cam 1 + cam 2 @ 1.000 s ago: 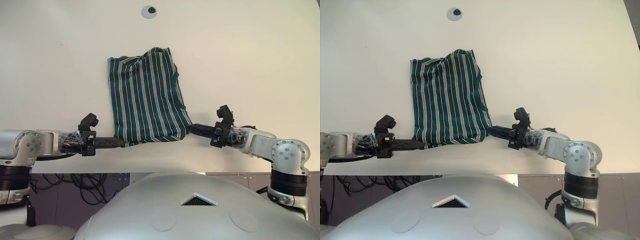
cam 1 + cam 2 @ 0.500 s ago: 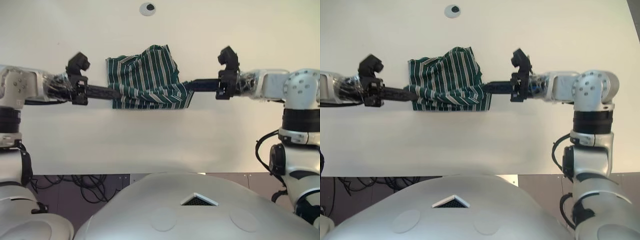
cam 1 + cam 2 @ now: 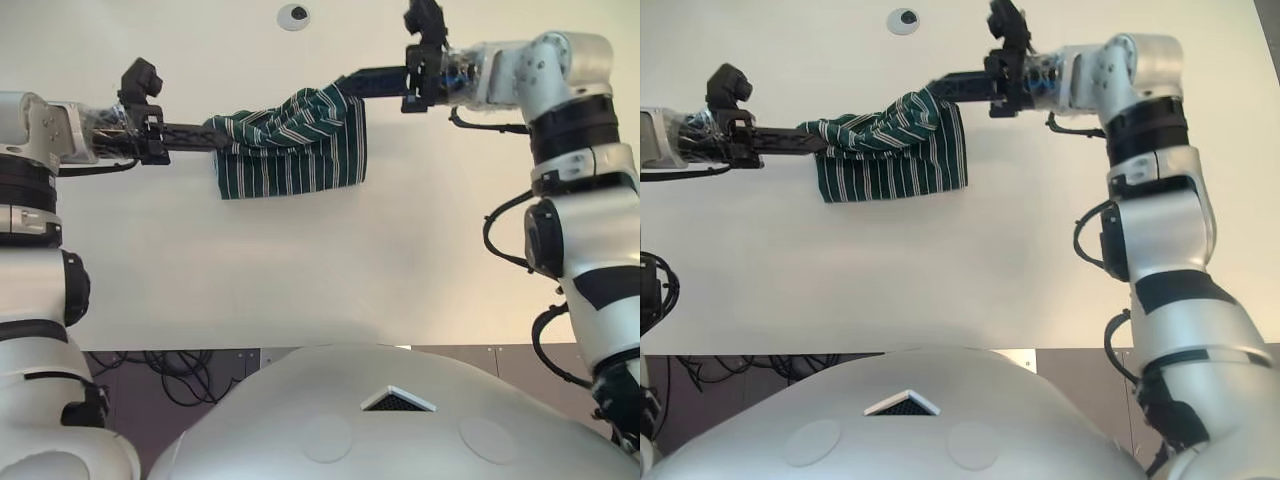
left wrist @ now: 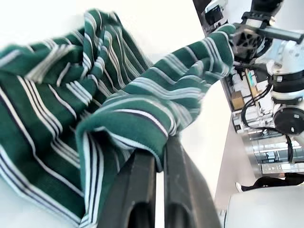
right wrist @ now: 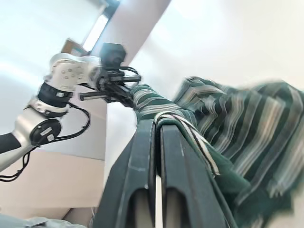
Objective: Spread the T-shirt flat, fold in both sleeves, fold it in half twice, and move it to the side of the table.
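Hanging between both arms over the white bench: dark green, white-striped fabric T-shirt, bunched, on the robot's side of the small round grey disc. Left jaws pressed together, pinching its left edge. Right jaws pinching the right corner, nearer the disc. Can't tell whether the hem touches the bench.

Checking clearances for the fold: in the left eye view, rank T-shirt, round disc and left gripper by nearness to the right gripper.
1. T-shirt, clamped in the right gripper.
2. Round disc, on the table, farther back and to its left.
3. Left gripper, at the T-shirt's opposite, left end.
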You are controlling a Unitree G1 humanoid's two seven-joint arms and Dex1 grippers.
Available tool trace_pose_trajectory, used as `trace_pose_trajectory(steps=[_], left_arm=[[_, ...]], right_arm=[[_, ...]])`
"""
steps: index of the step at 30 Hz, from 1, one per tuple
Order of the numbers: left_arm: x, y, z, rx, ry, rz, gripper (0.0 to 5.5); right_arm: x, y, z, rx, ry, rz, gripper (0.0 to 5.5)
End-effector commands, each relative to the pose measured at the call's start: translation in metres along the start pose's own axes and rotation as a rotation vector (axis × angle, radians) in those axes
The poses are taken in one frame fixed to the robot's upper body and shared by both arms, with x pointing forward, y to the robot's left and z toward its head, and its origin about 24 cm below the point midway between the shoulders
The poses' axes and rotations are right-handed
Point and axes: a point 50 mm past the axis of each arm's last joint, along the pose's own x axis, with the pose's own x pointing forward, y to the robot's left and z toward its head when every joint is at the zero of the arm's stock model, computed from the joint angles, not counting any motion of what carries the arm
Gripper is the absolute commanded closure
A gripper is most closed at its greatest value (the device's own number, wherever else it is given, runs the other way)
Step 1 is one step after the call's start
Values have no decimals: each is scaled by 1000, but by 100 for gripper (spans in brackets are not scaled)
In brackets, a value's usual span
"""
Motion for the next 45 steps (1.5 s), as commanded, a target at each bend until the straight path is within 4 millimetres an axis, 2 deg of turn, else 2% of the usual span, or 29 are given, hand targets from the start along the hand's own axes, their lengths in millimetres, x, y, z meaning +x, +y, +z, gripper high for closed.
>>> trace_pose_trajectory(steps=[1, 5, 7, 11, 16, 18, 22, 25, 29, 31, 33, 38, 42, 45], left_arm=[[2, 9, 2, 7, -14, 58, 549], [8, 24, -7, -10, -19, 128, 549], [10, 29, -7, -13, -53, 147, 549], [14, 34, -8, -35, -128, 141, 550], [26, 38, -6, -98, -252, 122, 550], [34, 39, 0, -135, -340, 124, 550], [37, 46, 2, -252, -514, 148, 550], [44, 57, -9, -375, -597, 198, 550], [53, 73, -34, -545, -615, 291, 550], [60, 76, -37, -573, -604, 335, 550], [64, 73, -28, -544, -626, 341, 550], [62, 48, 21, -385, -729, 259, 550], [66, 37, 35, -245, -701, 293, 550], [65, 37, 32, -196, -684, 324, 550]], right_arm=[[3, -19, -7, -9, 0, -107, 550], [3, -48, -34, -48, 7, -277, 550], [-2, -54, -38, -41, -44, -322, 550], [-9, -55, -34, -17, -180, -288, 477], [-25, -56, -17, -83, -372, -318, 423], [-35, -56, -17, -190, -372, -331, 423], [-34, -54, -29, -269, -284, -275, 423], [-30, -54, -41, -253, -243, -236, 423], [-19, -51, -56, -298, -162, -200, 423], [-16, -50, -61, -311, -149, -192, 423], [-14, -49, -64, -327, -148, -192, 423], [-7, -45, -65, -443, -138, -212, 423], [4, -43, -63, -528, -108, -214, 423], [10, -45, -59, -578, -67, -233, 423]])
